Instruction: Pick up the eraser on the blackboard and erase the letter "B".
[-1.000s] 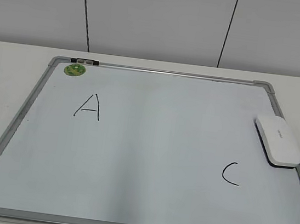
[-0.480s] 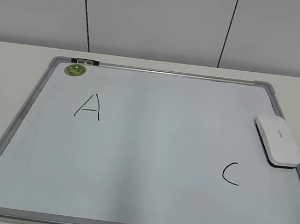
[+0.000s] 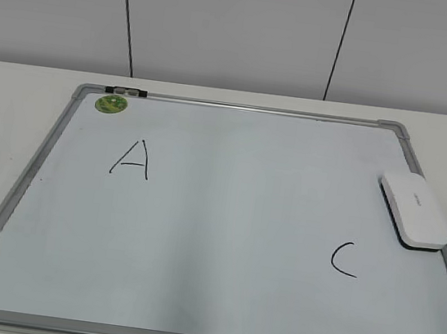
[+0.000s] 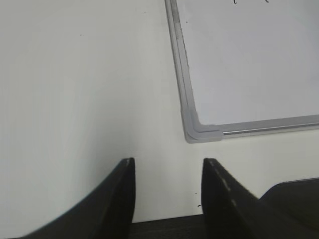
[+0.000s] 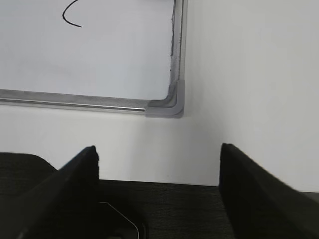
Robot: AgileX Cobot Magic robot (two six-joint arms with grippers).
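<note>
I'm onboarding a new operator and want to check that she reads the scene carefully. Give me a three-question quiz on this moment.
1. True or false: a letter "B" shows on the whiteboard.
2. Where does the eraser lie? A) by the right frame B) beside the green magnet C) off the board
3. Fill in: the left gripper and the right gripper are both ___.

Key: 1 false, only "A" and "C" show; 2 A; 3 open.

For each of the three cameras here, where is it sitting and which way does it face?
Exterior: raised in front, angled down on the whiteboard, the eraser at right; no arms show.
Left wrist: low, behind the open left gripper, facing the board's near-left corner.
Right wrist: behind the open right gripper, facing the near-right corner.
Shared: the "C", exterior and right wrist.
</note>
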